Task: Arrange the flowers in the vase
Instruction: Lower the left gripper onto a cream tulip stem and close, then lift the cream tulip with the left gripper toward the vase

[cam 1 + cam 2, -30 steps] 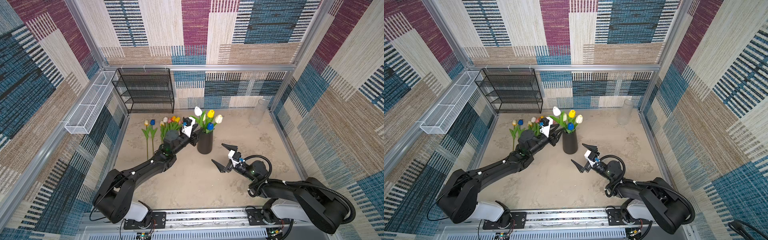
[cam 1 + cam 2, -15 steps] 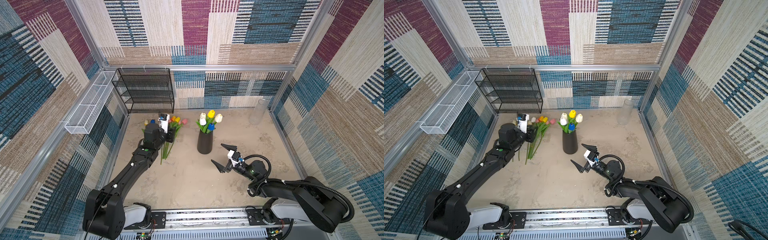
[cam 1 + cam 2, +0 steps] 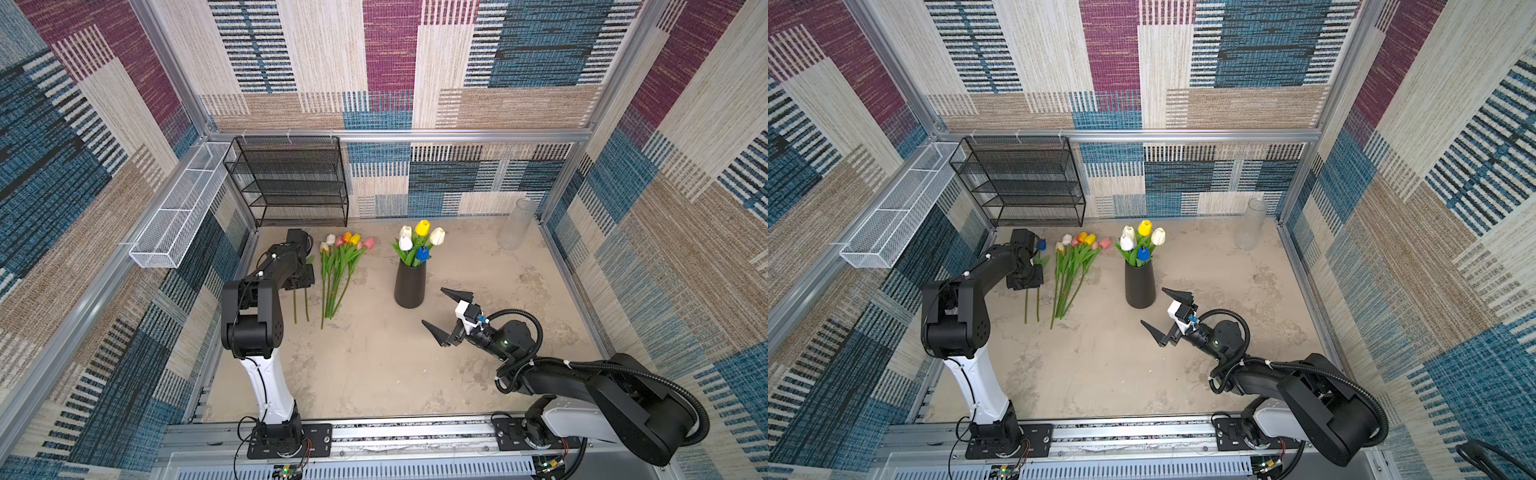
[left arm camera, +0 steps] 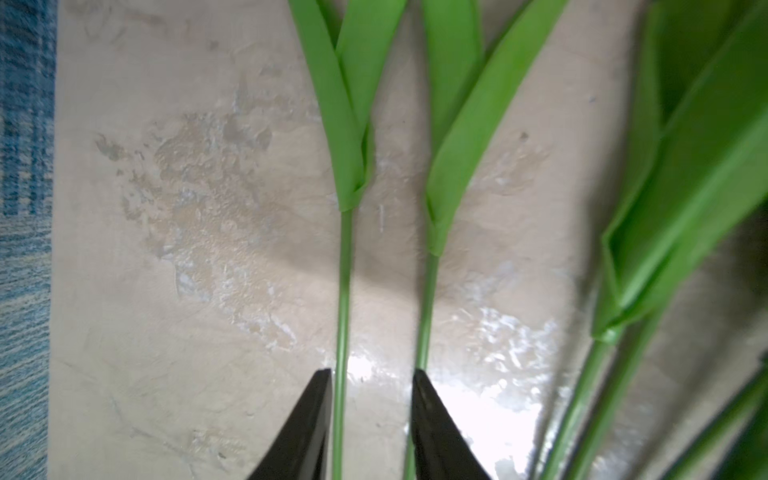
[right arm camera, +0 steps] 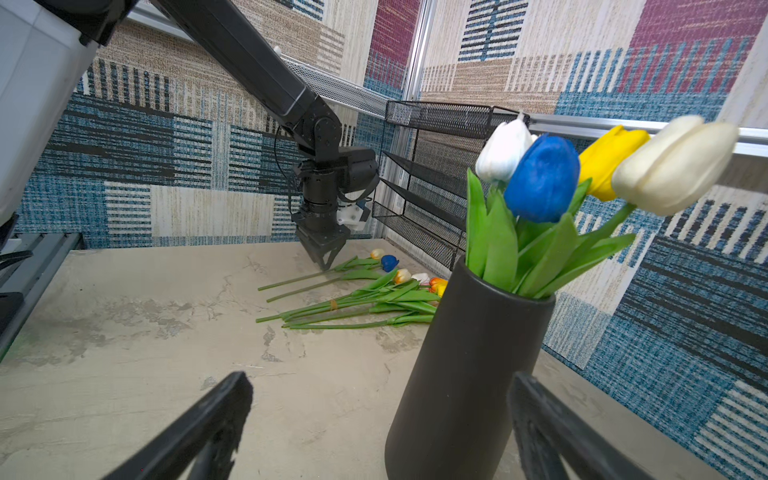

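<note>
Both top views: stained tabletop (image 3: 374, 374), patchwork walls (image 3: 390, 62); left tool (image 4: 372, 374), right tool (image 3: 434, 305) parted, empty.

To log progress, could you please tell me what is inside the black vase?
Tulips with white, yellow and blue heads stand in the black vase; its opaque wall hides their lower stems and the bottom.

Mesh rack (image 3: 291, 183) — wire basket (image 3: 178, 208) — clear cylinder (image 3: 515, 224).
</note>
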Robot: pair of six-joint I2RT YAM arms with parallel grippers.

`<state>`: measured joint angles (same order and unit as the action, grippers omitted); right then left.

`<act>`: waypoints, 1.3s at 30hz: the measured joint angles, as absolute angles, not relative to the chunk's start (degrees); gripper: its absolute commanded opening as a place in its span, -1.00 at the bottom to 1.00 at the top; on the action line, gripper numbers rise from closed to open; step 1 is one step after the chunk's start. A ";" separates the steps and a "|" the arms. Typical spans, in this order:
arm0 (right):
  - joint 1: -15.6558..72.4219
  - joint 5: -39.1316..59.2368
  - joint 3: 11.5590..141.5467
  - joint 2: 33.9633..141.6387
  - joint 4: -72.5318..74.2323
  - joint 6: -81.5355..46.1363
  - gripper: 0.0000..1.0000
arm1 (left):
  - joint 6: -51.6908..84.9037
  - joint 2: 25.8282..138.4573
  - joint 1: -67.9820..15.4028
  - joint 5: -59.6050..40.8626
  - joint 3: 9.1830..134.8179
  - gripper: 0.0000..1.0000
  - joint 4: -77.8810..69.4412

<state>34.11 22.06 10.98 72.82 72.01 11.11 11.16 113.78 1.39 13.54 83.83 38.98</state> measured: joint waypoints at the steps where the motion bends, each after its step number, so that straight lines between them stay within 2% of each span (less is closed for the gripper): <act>1: 34.11 22.06 10.98 72.62 72.01 10.98 1.00 | 11.16 114.34 2.00 13.50 83.99 -0.29 39.40; 14: 34.11 22.06 10.98 72.51 71.96 10.98 1.00 | 7.31 122.30 5.02 11.16 91.48 -0.27 40.73; 15: 34.11 22.06 10.98 72.51 71.96 10.98 1.00 | 7.25 122.72 5.02 11.16 92.01 -0.31 40.71; 22: 34.11 22.02 10.98 71.99 71.66 11.03 1.00 | 6.90 124.60 5.41 9.10 93.93 -0.94 39.31; 24: 34.11 21.98 10.98 71.99 71.59 11.03 1.00 | 7.20 124.07 5.82 8.12 93.36 -1.00 38.76; 29: 34.11 21.96 10.98 72.18 71.57 11.03 1.00 | 8.93 118.54 6.37 7.16 85.56 -1.00 37.04; 39: 34.11 21.91 10.85 71.16 71.55 11.00 1.00 | 15.97 94.94 6.09 2.48 62.61 -1.00 28.71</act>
<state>34.11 21.91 10.85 71.16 71.55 11.00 15.97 94.94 6.09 2.48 62.61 28.71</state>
